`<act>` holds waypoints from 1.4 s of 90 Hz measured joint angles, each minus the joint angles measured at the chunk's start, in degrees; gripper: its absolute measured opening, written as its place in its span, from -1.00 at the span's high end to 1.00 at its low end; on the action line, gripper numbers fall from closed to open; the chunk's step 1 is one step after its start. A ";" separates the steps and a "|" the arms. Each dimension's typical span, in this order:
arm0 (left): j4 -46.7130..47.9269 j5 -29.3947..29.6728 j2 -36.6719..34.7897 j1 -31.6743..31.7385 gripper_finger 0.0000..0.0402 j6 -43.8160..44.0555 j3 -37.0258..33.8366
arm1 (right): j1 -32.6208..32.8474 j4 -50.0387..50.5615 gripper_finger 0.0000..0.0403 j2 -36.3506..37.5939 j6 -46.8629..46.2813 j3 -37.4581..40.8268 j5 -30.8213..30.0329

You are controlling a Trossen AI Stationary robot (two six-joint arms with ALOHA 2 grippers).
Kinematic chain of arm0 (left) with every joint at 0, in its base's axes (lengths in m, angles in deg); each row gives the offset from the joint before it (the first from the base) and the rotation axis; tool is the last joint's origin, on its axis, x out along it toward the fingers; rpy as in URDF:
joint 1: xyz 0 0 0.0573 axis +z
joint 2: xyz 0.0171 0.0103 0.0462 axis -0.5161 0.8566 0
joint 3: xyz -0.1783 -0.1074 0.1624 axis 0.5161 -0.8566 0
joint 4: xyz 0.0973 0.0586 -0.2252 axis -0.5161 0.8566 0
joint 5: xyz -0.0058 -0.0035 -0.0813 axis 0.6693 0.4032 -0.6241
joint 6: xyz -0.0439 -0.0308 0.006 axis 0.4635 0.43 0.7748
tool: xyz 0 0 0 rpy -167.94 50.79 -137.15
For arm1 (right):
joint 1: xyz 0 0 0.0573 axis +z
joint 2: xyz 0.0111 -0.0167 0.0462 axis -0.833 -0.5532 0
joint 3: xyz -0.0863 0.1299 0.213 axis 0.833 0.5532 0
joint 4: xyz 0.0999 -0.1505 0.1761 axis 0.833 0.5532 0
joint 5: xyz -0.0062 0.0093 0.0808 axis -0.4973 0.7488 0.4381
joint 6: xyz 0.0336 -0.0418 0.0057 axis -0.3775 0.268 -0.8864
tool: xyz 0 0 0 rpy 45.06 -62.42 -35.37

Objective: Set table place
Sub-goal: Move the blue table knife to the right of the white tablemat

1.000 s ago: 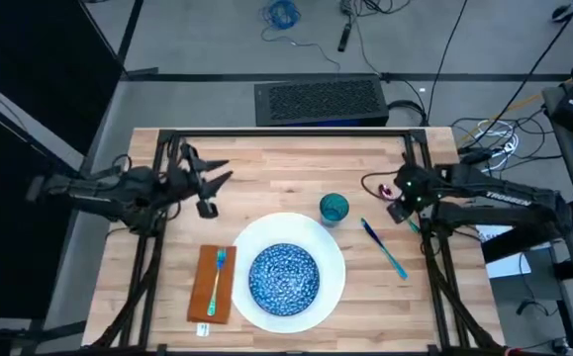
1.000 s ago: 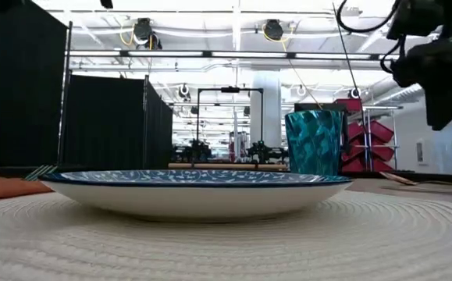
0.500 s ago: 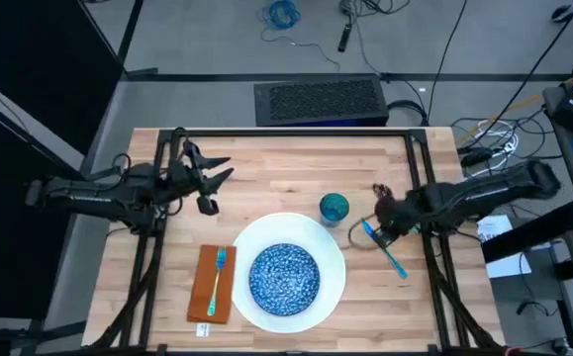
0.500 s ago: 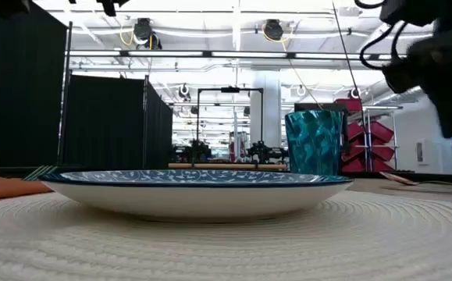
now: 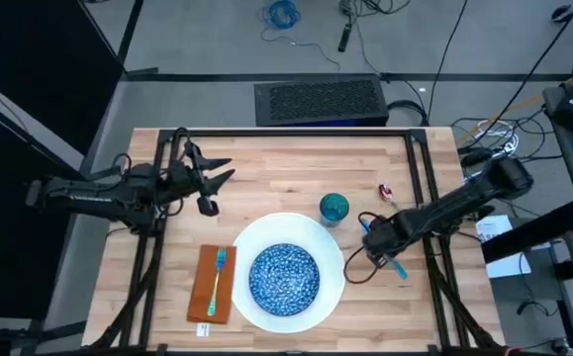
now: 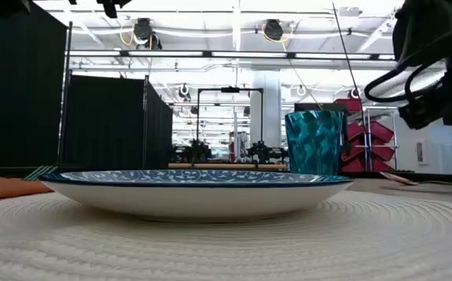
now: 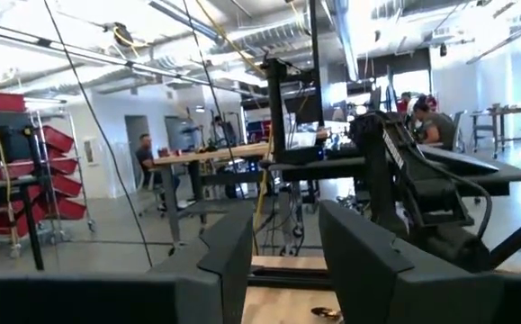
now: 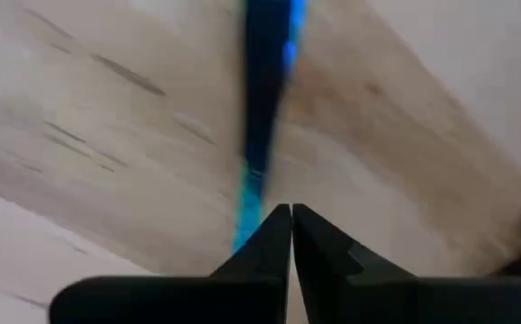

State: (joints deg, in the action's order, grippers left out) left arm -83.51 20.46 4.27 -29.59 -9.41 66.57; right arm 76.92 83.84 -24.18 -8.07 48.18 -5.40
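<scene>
Fingers first: left gripper [image 5: 210, 184] spread apart, empty, hovering over bare far-left part of large light-wood butcher-block table [image 5: 266, 163], idle. Right gripper [image 5: 373, 243] raised above table just right of placemat, fingertips [image 8: 282, 236] pressed together in right wrist view, slim teal-blue cutlery piece [image 8: 262, 117] running straight out from the tips; whether actually pinched, cannot tell.

Left to right in high view: orange-brown rectangular napkin [image 5: 208, 287] with small teal fork [image 5: 217, 277] lying on it, touching left edge of large white round placemat [image 5: 336, 259]. Blue speckled plate [image 5: 284, 278] centred on placemat. Small teal cup [image 5: 334, 209] just beyond placemat's far-right rim, upright. Cutlery piece on bare wood right of placemat, angled, mostly hidden under right gripper, tip showing at near-right side. Small red-white object [image 5: 386, 192] farther back, unidentified.

Step in hand, by judgement: handling right-side cutlery, likely straightening or seating it beside plate; rest of setting looks in place. Next move calls for: bring tips low, nudge or lift handle parallel to plate edge, avoid clipping plate rim or cup, then release and rise clear.
</scene>
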 joint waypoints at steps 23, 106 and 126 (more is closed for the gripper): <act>-0.11 -1.28 0.00 0.00 0.42 0.02 0.00 | 2.11 -1.06 1.00 -1.75 -3.08 -0.17 -0.09; 1.50 -1.31 0.00 0.00 0.42 -0.04 0.04 | 9.99 -23.60 1.00 -2.01 -32.78 0.09 -9.65; 1.53 -1.31 0.00 0.00 0.42 -0.52 0.05 | 10.30 -23.58 1.00 -1.86 -32.17 -0.62 -11.79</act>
State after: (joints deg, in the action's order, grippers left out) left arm -81.98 19.15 4.27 -29.59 -9.94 66.62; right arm 87.22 60.26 -26.05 -40.24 47.56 -17.19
